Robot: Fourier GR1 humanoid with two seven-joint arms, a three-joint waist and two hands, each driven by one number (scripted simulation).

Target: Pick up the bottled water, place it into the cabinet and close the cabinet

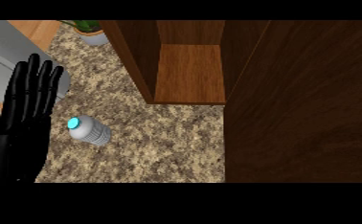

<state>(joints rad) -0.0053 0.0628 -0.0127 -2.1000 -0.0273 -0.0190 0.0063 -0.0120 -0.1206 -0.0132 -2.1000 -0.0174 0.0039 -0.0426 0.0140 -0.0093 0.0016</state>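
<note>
Your black left hand (pixel 25 108) rests at the left edge, fingers straight and slightly spread, holding nothing. The small clear water bottle with turquoise cap (pixel 90 130) sits just beside it on the speckled granite counter (pixel 163 141). The brown wooden cabinet (pixel 189 74) stands open, likely to receive it.

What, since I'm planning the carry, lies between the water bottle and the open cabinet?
Only bare speckled counter, in the head view: nothing stands between the water bottle and the cabinet.
</note>
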